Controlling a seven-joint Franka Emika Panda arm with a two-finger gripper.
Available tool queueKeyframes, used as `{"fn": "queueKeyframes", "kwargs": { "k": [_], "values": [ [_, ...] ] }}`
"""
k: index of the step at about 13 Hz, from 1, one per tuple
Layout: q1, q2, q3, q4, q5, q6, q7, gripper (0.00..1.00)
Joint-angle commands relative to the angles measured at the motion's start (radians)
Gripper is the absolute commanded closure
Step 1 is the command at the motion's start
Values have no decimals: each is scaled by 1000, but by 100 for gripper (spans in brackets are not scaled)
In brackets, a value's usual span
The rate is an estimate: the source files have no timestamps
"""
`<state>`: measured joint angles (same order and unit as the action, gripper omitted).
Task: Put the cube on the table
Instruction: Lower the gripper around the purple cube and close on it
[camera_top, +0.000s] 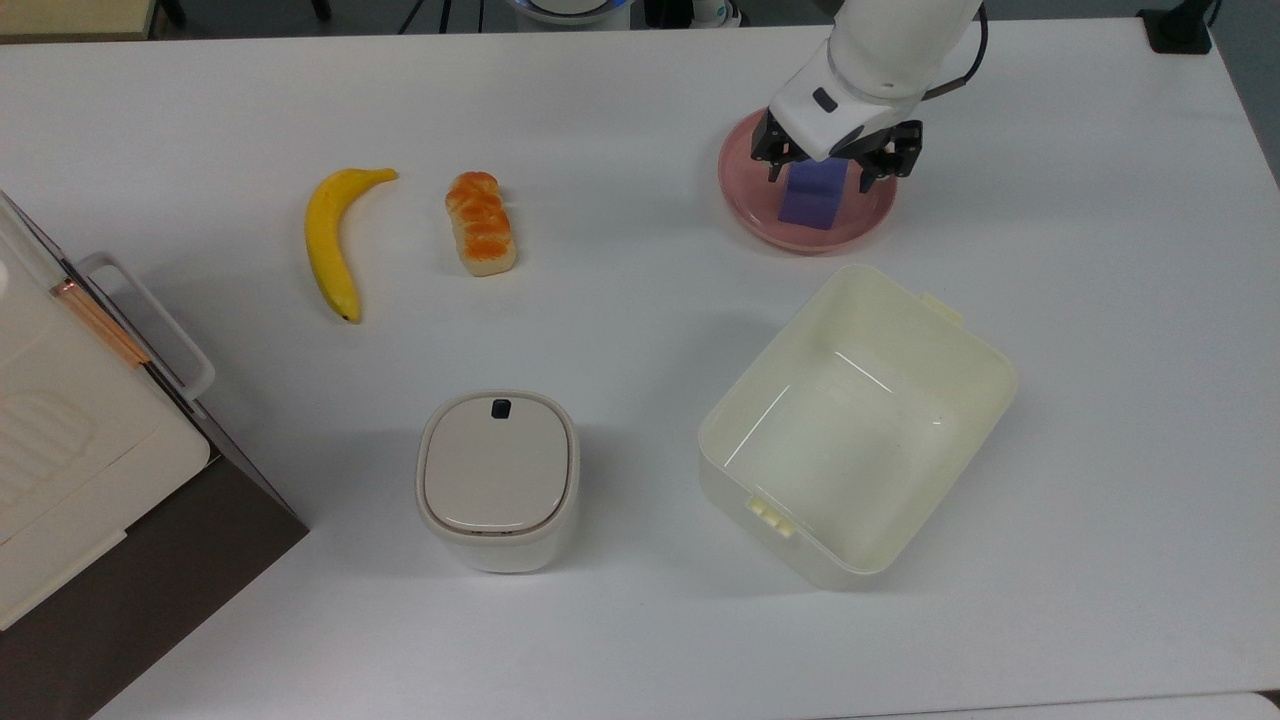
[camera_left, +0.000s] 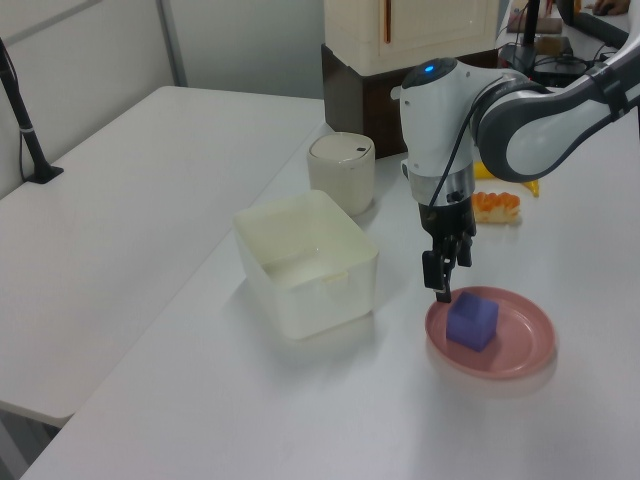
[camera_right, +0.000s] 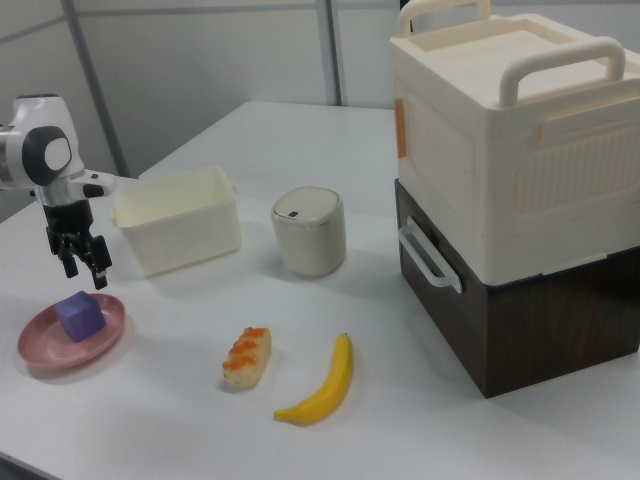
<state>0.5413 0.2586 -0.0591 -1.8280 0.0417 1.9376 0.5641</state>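
A small matte blue-purple foam-like cube (camera_top: 812, 199) is seen resting on a shallow round pink plate (camera_top: 745, 197), which serves as the landmark on the large smooth white table (camera_top: 620, 130). Above the plate, the black two-finger gripper (camera_top: 825, 175) of the white robot arm is held with its fingers spread apart, one to each side of the cube in the top view; the cube is not clasped, and in the left view the fingertips (camera_left: 443, 290) are seen just above the plate's rim beside the cube (camera_left: 472, 320). In the right view the gripper (camera_right: 84, 270) hangs just over the cube (camera_right: 80, 316) and the plate (camera_right: 40, 350). Near the plate, toward the top view's bottom, a cream rectangular plastic bin (camera_top: 975, 370) stands open. Well apart from the plate, toward the top view's left, a glazed orange bread loaf (camera_top: 480, 222) and a yellow banana (camera_top: 328, 240) are laid side by side. Farther from the plate, a small cream lidded canister (camera_top: 497, 478) is placed, and beyond it a cream box with handles (camera_right: 500, 130) is stacked on a dark brown cabinet (camera_right: 530, 320).
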Motion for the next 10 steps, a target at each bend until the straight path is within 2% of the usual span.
{"fn": "queueKeyframes", "kwargs": {
  "k": [1, 4, 10],
  "values": [
    [16, 16, -8, -24, -16, 4, 3, 0],
    [11, 30, 27, -25, -16, 9, 10, 0],
    [14, 47, 30, -25, -16, 6, 11, 0]
  ]
}}
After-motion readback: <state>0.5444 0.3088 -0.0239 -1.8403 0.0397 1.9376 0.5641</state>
